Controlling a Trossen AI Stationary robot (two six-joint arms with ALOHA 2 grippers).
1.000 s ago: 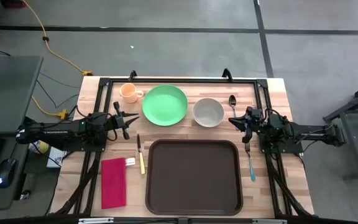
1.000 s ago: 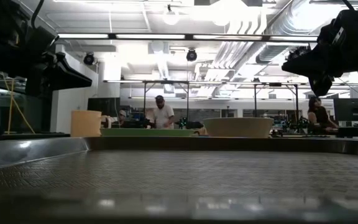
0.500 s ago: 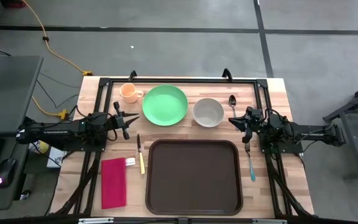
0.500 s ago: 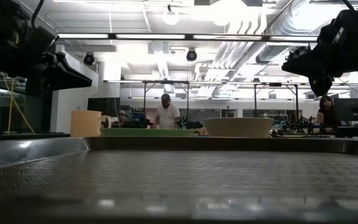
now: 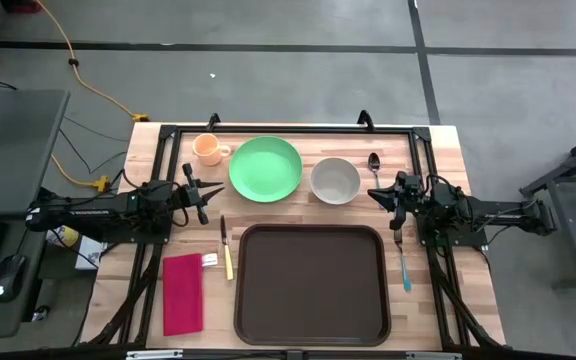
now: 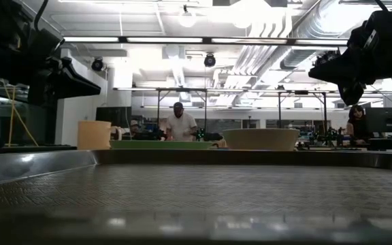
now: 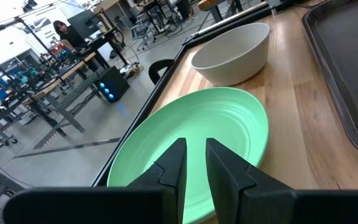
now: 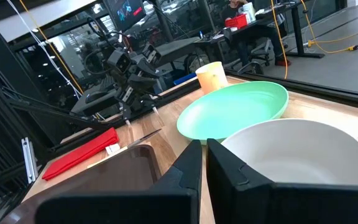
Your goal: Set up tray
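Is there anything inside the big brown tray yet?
No, the tray looks bare. The green plate and white bowl sit behind it on the table. What's under the tray is hidden.

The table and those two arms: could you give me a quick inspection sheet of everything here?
Surface: wooden table, black frame.
Job's things: brown tray, bare; green plate, white bowl, cup, spoon, knife, red napkin, blue-handled utensil all outside it.
Clutter: nothing seen.
Grippers: left gripper slightly open, empty, beside the plate; right gripper shut, empty, beside the bowl.
Cables: yellow cable on the floor.
Surroundings: people at distant benches.
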